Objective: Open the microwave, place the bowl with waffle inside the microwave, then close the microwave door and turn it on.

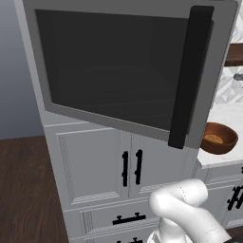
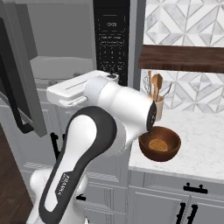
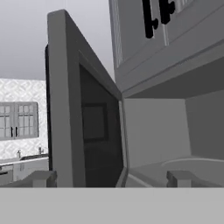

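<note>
The door [image 1: 118, 71] stands swung out, baring the cavity [image 3: 175, 140] and turntable [image 3: 197, 168] for loading; the gripper [image 3: 111, 179], spread wide and empty, is in front of the open cavity; the bowl [image 2: 159, 148] with the waffle [image 2: 158, 145] waits on the counter [image 2: 205, 148] beside the microwave [image 2: 111, 39].

Left base view: high behind the arm on its left, facing forward, close on the outer face of the swung-open microwave door [image 1: 118, 71], with the bowl [image 1: 218, 137] on the surface [image 1: 228, 114] at the right edge. Right base view: behind on the right, looks past the arm at the same door [image 2: 19, 74] edge-on, the microwave [image 2: 65, 65] cavity and the same bowl [image 2: 159, 143]. Hand view: very near, between door [image 3: 83, 127] and cavity mouth, looking into the cavity.
</note>
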Controlling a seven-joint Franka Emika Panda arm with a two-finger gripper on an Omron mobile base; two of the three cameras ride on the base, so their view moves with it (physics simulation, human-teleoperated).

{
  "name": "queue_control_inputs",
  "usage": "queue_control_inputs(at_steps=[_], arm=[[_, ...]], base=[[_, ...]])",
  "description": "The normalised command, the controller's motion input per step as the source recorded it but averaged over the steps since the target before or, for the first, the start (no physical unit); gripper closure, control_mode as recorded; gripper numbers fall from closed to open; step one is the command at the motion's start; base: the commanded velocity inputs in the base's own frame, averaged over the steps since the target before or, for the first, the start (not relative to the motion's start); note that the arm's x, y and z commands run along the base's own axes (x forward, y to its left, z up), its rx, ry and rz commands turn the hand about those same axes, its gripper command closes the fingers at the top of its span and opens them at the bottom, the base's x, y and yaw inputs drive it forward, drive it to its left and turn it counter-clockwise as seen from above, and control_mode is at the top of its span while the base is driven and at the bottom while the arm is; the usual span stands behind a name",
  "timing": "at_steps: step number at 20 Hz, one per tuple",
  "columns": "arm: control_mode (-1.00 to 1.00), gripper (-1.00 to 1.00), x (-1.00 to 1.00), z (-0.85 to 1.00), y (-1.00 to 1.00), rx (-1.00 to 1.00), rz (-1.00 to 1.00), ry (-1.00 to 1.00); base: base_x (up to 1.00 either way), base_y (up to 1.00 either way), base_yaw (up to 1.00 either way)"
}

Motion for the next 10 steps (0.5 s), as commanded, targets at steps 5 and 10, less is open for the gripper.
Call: queue_control_inputs(at_steps=[5, 10], arm=[[-1.0, -1.0, 0.28, -0.07, 0.11, 0.0, 0.13, 0.0], [-1.0, -1.0, 0.14, -0.02, 0.06, 0.0, 0.14, 0.0]], base=[[0.0, 0.0, 0.0], [0.0, 0.0, 0.0]])
